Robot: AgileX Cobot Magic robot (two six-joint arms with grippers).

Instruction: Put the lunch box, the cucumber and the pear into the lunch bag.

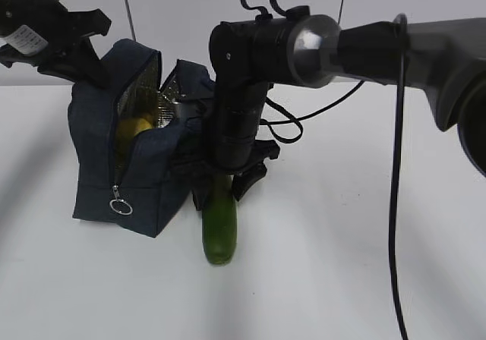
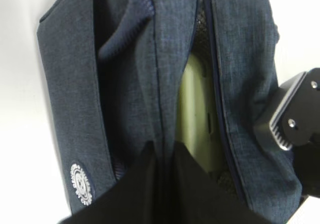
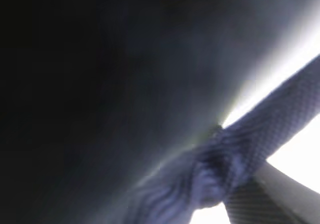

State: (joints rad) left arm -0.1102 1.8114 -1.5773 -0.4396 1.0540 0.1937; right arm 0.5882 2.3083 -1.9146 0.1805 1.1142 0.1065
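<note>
- Navy fabric: the lunch bag [image 1: 137,150] stands toward the table's [image 1: 342,279] rear left, its top gaping, foil lining showing inside the mouth.
- My left claw [image 1: 76,55] is closed on the bag's upper left edge, holding the mouth open; in the left wrist view the fingers themselves are mostly out of frame.
- Sage-green lid: the lunch box [image 2: 197,114] lies inside the bag, seen through the slit of the opening.
- Yellow mass inside the bag, likely the pear [image 1: 135,127]; the exterior view shows only a patch of it.
- Dark green cucumber [image 1: 219,226] lies on the table just beside the bag's right wall, one end pointing at the table's front edge.
- My right claw [image 1: 220,181] hangs directly over the cucumber's rear end, jaws apart on either side of it, nothing clamped yet. The right wrist view is dark, showing only a fabric strap [image 3: 240,149].
- Step in hand, as I judge it: grasping the cucumber. Close squarely across its girth, lift clear of the wall, then tip it end-first into the mouth while the left claw keeps the edge taut.
</note>
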